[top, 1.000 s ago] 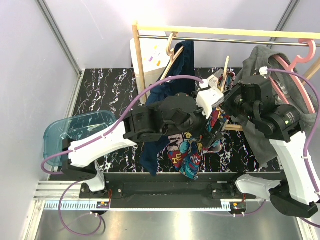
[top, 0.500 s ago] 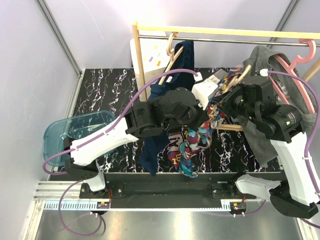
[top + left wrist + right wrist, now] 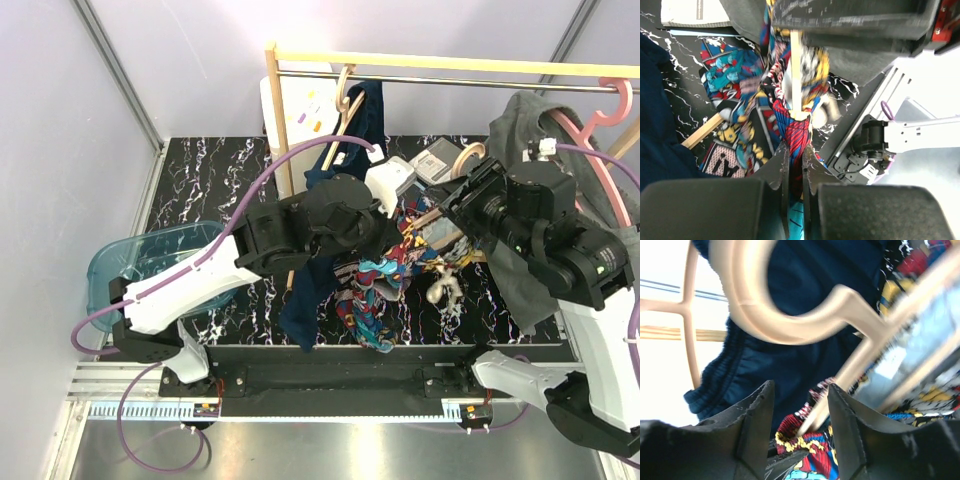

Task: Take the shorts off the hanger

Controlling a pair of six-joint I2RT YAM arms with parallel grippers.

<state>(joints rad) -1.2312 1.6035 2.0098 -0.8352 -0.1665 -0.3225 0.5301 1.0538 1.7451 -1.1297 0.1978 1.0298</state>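
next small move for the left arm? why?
Probably pull the left gripper toward the near table edge. Its jaws look shut on the cartoon-print shorts, which are bunched around the wooden hanger bar. The right gripper straddles the hanger's arm, its jaws opening.
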